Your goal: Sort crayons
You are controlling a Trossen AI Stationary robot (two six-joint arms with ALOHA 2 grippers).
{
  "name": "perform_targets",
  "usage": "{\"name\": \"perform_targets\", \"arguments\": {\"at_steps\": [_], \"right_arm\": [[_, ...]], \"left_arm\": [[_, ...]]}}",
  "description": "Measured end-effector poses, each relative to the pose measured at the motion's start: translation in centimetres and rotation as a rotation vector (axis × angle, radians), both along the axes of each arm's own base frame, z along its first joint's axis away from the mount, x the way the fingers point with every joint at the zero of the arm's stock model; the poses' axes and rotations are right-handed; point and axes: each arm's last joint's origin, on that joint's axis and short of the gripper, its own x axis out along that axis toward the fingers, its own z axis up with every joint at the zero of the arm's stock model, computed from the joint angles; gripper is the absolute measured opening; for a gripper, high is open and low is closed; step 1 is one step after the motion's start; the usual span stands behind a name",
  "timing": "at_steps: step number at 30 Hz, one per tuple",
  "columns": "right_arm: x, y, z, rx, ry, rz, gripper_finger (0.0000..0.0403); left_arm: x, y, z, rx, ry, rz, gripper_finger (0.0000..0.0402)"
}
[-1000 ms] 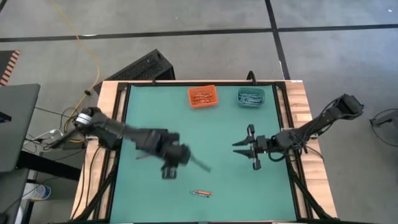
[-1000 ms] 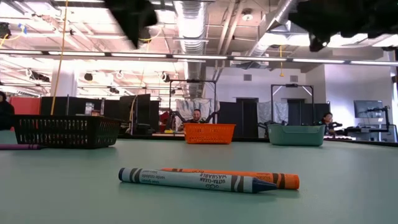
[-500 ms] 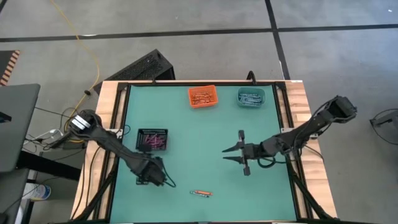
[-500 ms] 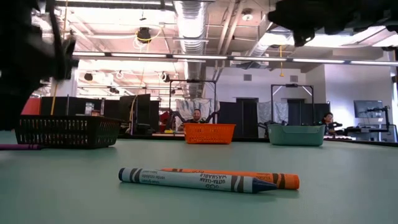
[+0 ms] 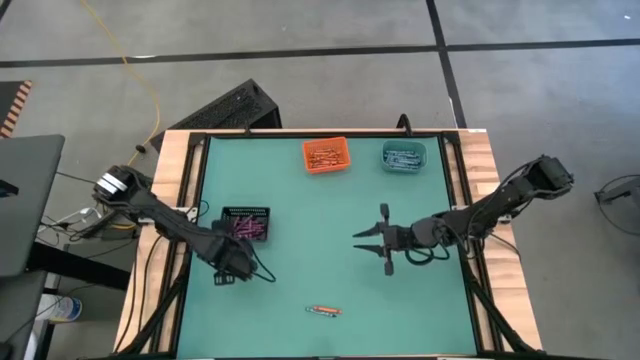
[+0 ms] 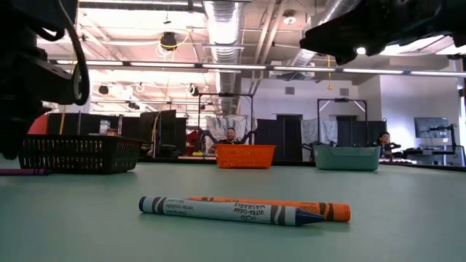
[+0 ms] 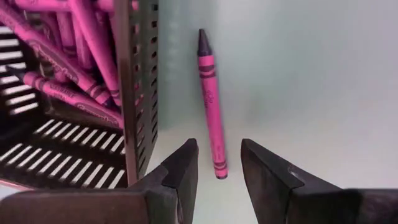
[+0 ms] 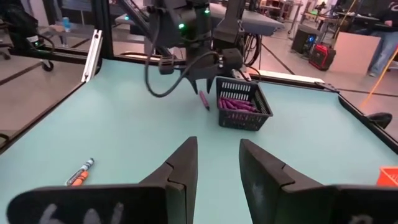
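The table (image 5: 300, 200) is covered by a smooth, matt green top, framed in pale wood. The crayons (image 6: 244, 209) are wrapped in matt printed paper, with waxy tips left bare. The black basket (image 7: 140, 87) is moulded of slotted plastic with a dull sheen. The left gripper (image 7: 217, 168) is cast in matt dark plastic.

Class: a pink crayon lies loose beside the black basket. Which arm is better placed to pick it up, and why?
The left. Its gripper is open just above the pink crayon beside the black basket. The right gripper is open over mid-table, far from it.
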Motion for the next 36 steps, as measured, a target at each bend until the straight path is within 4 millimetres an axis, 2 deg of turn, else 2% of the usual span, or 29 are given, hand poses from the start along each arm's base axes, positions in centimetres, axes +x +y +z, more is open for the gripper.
{"name": "perform_targets", "arguments": {"at_steps": [9, 14, 17, 22, 24, 27, 32, 34, 36], "right_arm": [[-0.1, 0.4, 0.0, 0.001, 0.004, 0.017, 0.0118], [-0.1, 0.3, 0.0, 0.0, 0.004, 0.015, 0.0118], [-0.1, 0.3, -0.1, -0.003, 0.006, 0.015, 0.0118], [-0.1, 0.3, -0.1, -0.003, 0.006, 0.015, 0.0118], [-0.1, 0.3, -0.1, -0.003, 0.007, 0.015, 0.0118], [-0.1, 0.3, -0.1, -0.003, 0.006, 0.015, 0.0118], [-0.1, 0.3, -0.1, -0.003, 0.006, 0.015, 0.0118], [-0.1, 0.3, -0.1, -0.003, 0.007, 0.015, 0.0118], [-0.1, 0.3, -0.1, -0.003, 0.007, 0.015, 0.0118]], "left_arm": [[-1.5, 1.0, -2.3, -0.02, 0.01, 0.08, 0.0112], [-1.8, 1.1, -2.6, -0.02, 0.016, 0.094, 0.0109], [-1.5, 0.8, -2.3, -0.054, 0.027, 0.046, 0.0088], [-1.1, 0.6, -2.0, -0.081, 0.024, 0.029, 0.0017], [-0.9, 0.4, -1.8, -0.094, 0.024, 0.037, 0.001], [0.2, -0.4, -0.7, -0.193, -0.002, 0.015, 0.0012], [2.3, -1.3, 2.3, -0.252, -0.083, -0.069, 0.0008], [3.3, -1.4, 3.9, -0.236, -0.142, -0.105, 0.0008], [3.9, -1.0, 5.6, -0.142, -0.174, -0.13, 0.0007]]}}
